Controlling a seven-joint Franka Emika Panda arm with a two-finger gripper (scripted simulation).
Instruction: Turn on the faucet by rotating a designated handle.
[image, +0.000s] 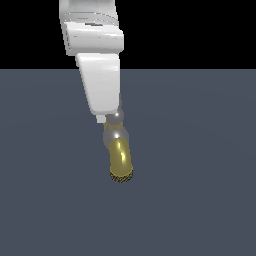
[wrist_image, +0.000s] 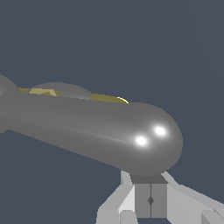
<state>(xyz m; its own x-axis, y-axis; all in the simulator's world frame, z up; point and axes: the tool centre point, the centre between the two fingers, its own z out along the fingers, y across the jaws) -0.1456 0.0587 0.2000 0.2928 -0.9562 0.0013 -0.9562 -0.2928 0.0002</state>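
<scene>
Nothing readable is showing in either view: no text, labels, brands or numbers are appearing on any surface, though fine marks might be escaping these coarse renders.

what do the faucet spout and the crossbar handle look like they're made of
The spout looks like polished brass or gold-toned metal: yellow with a soft lengthwise sheen, ending in a dark-speckled, knurled-looking tip. The handle looks like smooth silver-grey polished metal: two sharp bright highlights sit on its rounded end. As a simulator render, these are looks only.
</scene>
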